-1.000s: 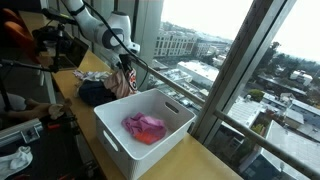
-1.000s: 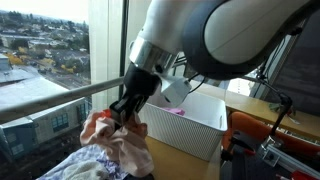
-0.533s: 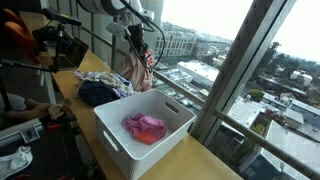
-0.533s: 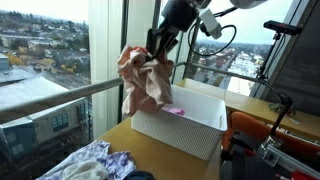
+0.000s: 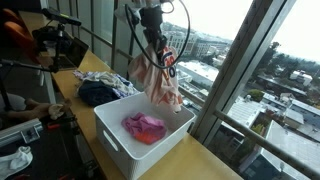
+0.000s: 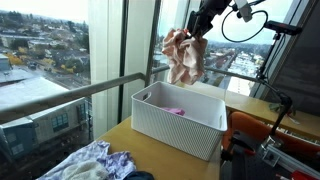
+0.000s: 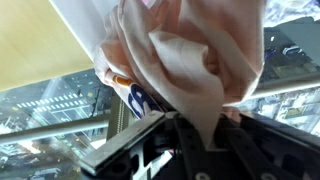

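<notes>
One peach cloth (image 5: pixel 160 85) hangs from the end effector (image 5: pixel 157 52), whose nearly closed jaws pinch its top (so it drapes freely); below it, a white basket (image 5: pixel 118 148) holds a magenta garment (image 5: pixel 145 127).

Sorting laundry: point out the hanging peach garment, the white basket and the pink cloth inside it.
peach garment (image 5: pixel 158 82), in an exterior view, mid fabric
white basket (image 5: pixel 112 142), in an exterior view, front wall
pink cloth (image 5: pixel 145 127), in an exterior view, its middle
</notes>
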You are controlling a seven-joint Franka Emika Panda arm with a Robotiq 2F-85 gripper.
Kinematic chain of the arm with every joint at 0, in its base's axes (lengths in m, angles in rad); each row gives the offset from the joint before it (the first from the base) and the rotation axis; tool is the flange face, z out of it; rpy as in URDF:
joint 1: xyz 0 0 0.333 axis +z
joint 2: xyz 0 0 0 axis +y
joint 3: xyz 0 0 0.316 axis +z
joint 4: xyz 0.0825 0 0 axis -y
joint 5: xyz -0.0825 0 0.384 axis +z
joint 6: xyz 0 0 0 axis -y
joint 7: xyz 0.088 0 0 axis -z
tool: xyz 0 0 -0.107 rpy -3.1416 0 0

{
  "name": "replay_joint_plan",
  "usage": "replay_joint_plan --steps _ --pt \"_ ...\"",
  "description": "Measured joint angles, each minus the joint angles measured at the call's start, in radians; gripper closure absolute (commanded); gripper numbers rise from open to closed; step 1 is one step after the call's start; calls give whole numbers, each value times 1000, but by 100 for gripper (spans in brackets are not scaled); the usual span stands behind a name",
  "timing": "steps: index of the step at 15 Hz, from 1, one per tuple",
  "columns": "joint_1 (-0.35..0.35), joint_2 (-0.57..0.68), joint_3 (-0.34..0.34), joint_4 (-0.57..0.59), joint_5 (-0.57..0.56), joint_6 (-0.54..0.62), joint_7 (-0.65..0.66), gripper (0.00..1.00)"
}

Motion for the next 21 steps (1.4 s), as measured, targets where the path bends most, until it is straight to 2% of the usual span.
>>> replay_joint_plan --steps 2,3,4,5,9,12,13,17,21 --pt "-15 30 -5 -49 42 19 -28 96" --pt "-19 54 -5 -72 64 34 -41 60" --pt "-20 80 -5 -92 83 49 -54 59" --pt "-20 112 -5 -107 96 65 -62 54" --pt "-11 209 14 -129 106 122 -66 25" --pt "30 206 42 -137 88 150 -52 4" --pt "47 195 52 -138 76 154 -39 0" --pt "110 154 104 -139 58 175 1 0" --pt "159 186 163 -125 70 211 9 0"
